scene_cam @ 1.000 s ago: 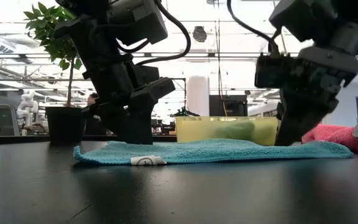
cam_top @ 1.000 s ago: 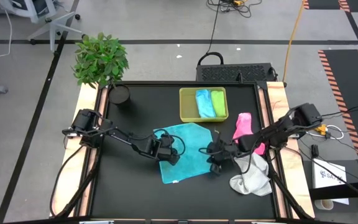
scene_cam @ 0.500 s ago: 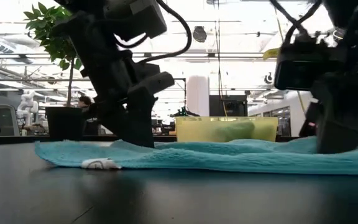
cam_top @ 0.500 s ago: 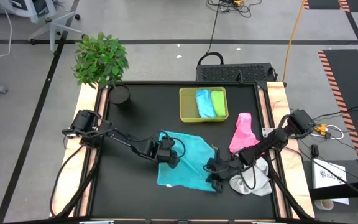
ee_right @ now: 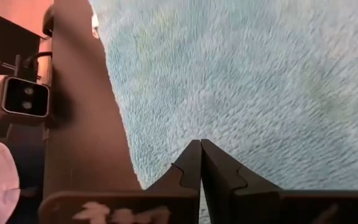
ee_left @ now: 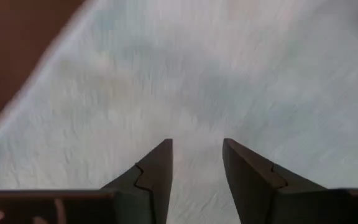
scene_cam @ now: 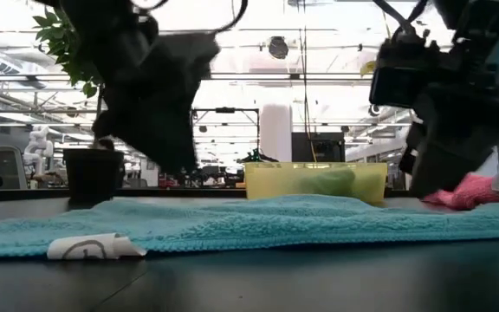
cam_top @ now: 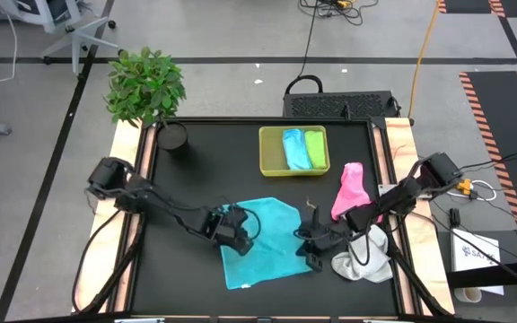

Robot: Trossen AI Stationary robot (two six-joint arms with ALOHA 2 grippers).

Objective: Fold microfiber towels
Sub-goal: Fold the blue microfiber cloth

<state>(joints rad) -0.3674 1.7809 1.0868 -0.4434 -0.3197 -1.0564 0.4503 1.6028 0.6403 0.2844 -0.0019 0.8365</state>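
Note:
A teal towel [cam_top: 258,242] lies spread flat on the black table, its label [scene_cam: 89,247] at the near edge. My left gripper [cam_top: 234,233] hangs open just above the towel's left part [ee_left: 197,93], with nothing between its fingers. My right gripper [cam_top: 313,248] is shut at the towel's right edge [ee_right: 120,118]. A pink towel [cam_top: 350,188] and a white towel [cam_top: 363,256] lie crumpled at the right. A light blue towel [cam_top: 293,149] and a lime green one [cam_top: 314,149] lie in the tray. My right gripper holds its shut fingertips [ee_right: 199,152] just above the teal towel just inside its right edge [ee_right: 166,134]. The fingers slant down from the table's right side. The towel lies flat on the table under them. Whether any cloth is caught between the tips, I cannot tell.
A yellow-green tray [cam_top: 269,152] stands at the far middle. A potted plant [cam_top: 146,85] and a dark pot [cam_top: 173,136] stand at the far left corner. A small camera [ee_right: 23,99] sits on the table near the towel's edge.
The teal towel has slid toward the table's near edge and turned a little, staying flat. My right gripper went toward the near edge with it, shut. My left gripper also moved toward the near edge and has risen off the towel.

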